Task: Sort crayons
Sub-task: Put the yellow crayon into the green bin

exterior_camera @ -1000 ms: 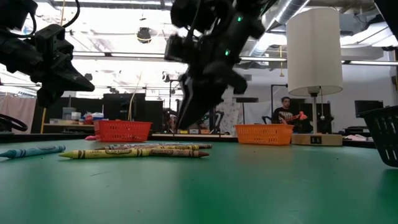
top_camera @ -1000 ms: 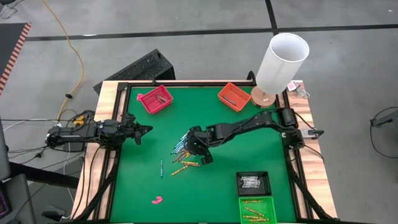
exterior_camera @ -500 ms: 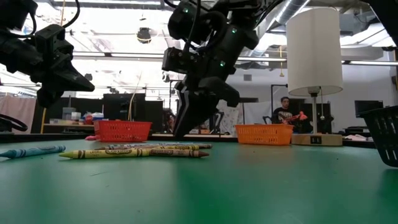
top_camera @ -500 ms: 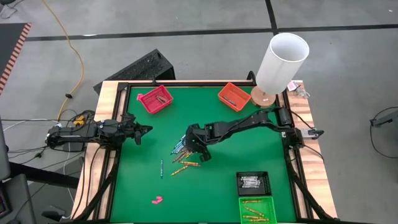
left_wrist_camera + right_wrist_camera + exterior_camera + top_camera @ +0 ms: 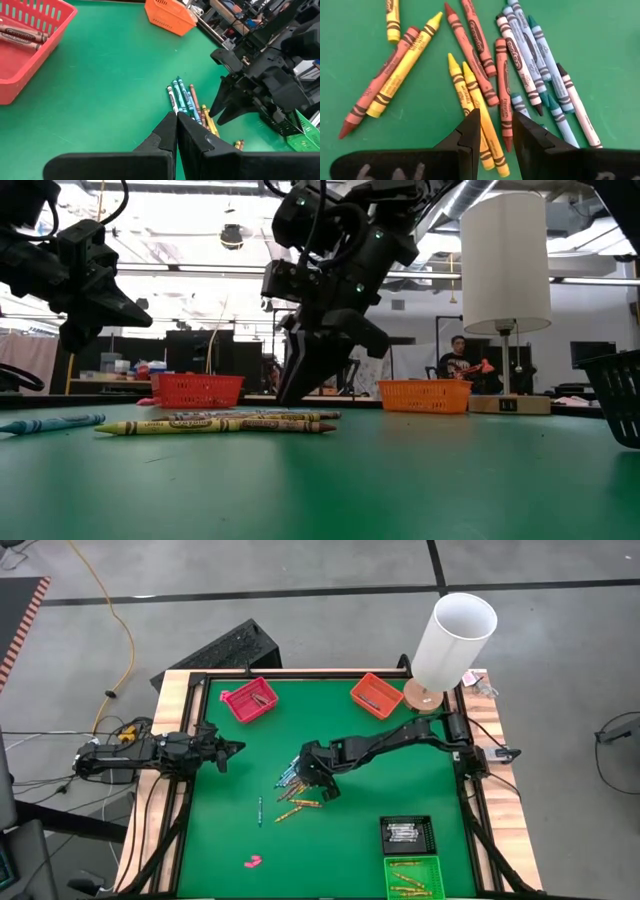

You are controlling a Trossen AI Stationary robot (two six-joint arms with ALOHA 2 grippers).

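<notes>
I hold the right gripper (image 5: 495, 132) poised over the loose pile of crayons (image 5: 295, 790) at mid-table, its jaws partly open and empty, straddling a reddish crayon (image 5: 503, 95) beside two yellow ones. These look like light, stiff wax sticks that would roll and could snap; I judge a mid-length pinch across the paper wrap is best. Neighbours lie touching, so room for the fingers is tight. The left gripper (image 5: 176, 131), closed on nothing, waits near the table's left edge. The green mat (image 5: 350, 850) toward the trays lies open.
</notes>
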